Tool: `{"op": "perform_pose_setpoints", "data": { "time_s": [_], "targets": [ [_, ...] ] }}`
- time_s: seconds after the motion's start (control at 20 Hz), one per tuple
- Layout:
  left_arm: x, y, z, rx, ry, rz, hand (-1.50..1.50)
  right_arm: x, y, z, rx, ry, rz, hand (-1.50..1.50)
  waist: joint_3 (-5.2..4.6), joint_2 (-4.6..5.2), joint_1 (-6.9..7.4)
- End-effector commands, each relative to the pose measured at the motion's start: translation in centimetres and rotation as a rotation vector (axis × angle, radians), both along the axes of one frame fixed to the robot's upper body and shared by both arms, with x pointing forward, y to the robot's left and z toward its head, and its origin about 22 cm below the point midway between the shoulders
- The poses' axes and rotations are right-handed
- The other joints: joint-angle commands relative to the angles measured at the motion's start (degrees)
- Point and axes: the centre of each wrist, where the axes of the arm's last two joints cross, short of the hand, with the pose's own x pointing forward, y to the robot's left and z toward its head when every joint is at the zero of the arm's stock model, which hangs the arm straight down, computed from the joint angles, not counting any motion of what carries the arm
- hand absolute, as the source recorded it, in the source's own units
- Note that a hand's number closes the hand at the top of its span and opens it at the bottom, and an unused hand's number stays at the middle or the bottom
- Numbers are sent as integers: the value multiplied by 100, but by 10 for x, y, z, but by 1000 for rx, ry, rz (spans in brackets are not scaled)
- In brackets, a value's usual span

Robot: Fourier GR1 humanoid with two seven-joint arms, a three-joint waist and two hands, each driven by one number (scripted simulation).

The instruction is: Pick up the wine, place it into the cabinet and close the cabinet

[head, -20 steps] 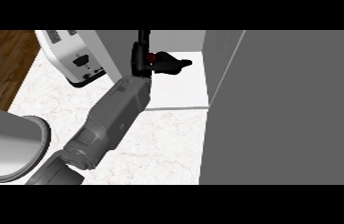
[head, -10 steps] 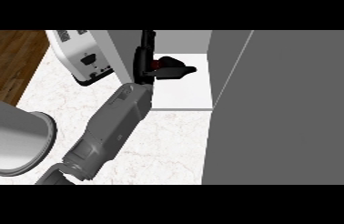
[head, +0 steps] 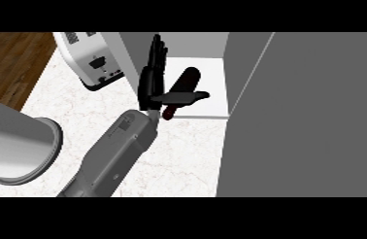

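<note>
The wine bottle (head: 189, 79), dark with a reddish end, lies tilted on the white cabinet shelf (head: 212, 86). My left hand (head: 151, 83) stands edge-on just left of it, at the cabinet's opening. Its fingers (head: 156, 53) are straight and point into the cabinet. The thumb (head: 183, 97) reaches right across the bottle's lower part and hides it there. The hand is open. I cannot tell whether the palm touches the bottle. The grey cabinet door (head: 301, 116) stands open at the right. My right hand is out of view.
A white toaster (head: 90, 58) stands on the marble counter (head: 186, 155) left of the cabinet. A large grey round vessel (head: 25, 145) sits at the lower left, beside my forearm (head: 114, 155). Wooden floor (head: 22, 63) shows past the counter's left edge.
The left hand has slid lower and a little right in the view. More of the bottle shows now, stretched out on the shelf to the hand's right.
</note>
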Motion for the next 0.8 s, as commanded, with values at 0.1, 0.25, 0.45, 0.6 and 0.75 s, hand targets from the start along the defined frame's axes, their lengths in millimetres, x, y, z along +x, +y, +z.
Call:
{"op": "perform_pose_setpoints", "data": {
  "time_s": [0.1,0.25,0.45,0.6,0.75],
  "targets": [
    [-58,-15,1,-67,20,-41,-150,-24,-5,29,23,-66,19,-150,2,-3,47],
    [-78,11,-5,-54,15,-40,-150,-37,-4,38,26,-76,13,-150,-2,10,-15],
    [-101,16,6,-69,-23,-34,-150,-38,-5,48,15,-72,25,-150,-4,35,-44],
    [-132,21,-12,-84,-26,-39,-150,-36,-3,45,6,-68,28,-150,-4,56,-97],
    [-158,21,-2,-108,-35,-21,-150,-34,-5,42,-60,-25,85,150,-1,55,-94]
  ]
}}
